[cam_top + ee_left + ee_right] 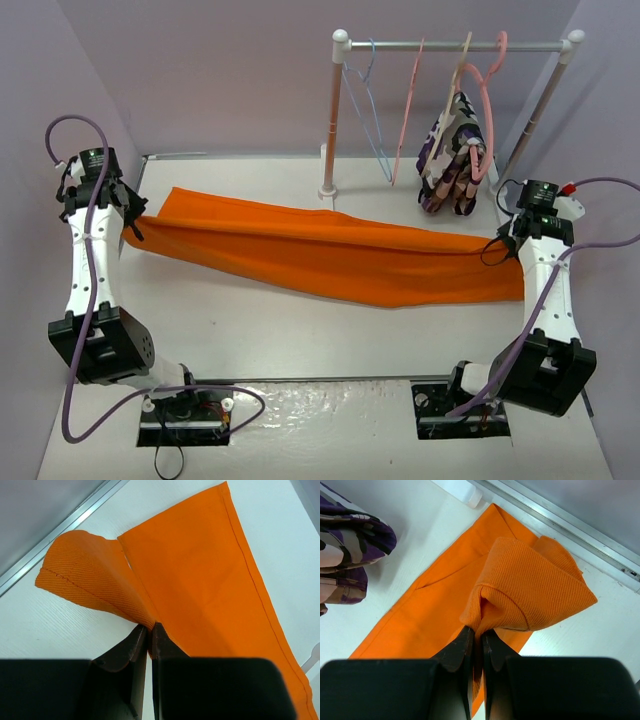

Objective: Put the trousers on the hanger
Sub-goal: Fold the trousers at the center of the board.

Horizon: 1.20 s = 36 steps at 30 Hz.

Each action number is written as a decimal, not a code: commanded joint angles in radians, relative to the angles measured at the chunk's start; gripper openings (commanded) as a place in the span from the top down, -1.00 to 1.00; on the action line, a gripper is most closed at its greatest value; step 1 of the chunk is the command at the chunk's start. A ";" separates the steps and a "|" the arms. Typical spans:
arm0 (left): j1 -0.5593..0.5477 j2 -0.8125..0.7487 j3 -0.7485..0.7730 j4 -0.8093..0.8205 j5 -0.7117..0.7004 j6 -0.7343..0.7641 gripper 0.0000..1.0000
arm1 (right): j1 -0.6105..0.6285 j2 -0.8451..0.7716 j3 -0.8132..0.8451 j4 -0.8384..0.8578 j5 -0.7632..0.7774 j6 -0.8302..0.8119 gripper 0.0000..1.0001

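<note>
White bench (pixel 300 340): orange trousers (pixel 330 250) stretched across centre frame, ends clamped in jaws of left gripper (pixel 149 626) and right gripper (pixel 477 630); light-blue hanger (pixel 386 158) on rail (pixel 450 45), upper right.

Bright, diffuse lighting; focus sharp in all three views.
Only soft, faint shadows under the trousers (pixel 330 255) on the white bench (pixel 300 340); mottled sheen along its near edge; weave crisp in wrist views.

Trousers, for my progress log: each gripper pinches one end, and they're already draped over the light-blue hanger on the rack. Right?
Not draped: the top external view shows the trousers stretched across the table, while the light-blue hanger hangs bare on the rack. The left gripper and right gripper do each pinch one end.
</note>
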 commanded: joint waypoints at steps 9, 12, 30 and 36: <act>0.008 0.119 0.096 0.186 -0.274 0.082 1.00 | -0.073 0.100 0.041 0.164 0.215 -0.005 1.00; -0.001 0.133 0.103 0.214 -0.278 0.099 1.00 | -0.073 0.125 0.036 0.187 0.205 0.001 1.00; -0.052 0.341 0.208 0.320 -0.273 0.214 1.00 | -0.074 0.319 0.080 0.265 0.140 0.045 1.00; -0.064 0.442 0.330 0.317 -0.286 0.253 1.00 | -0.076 0.373 0.086 0.287 0.126 0.044 0.99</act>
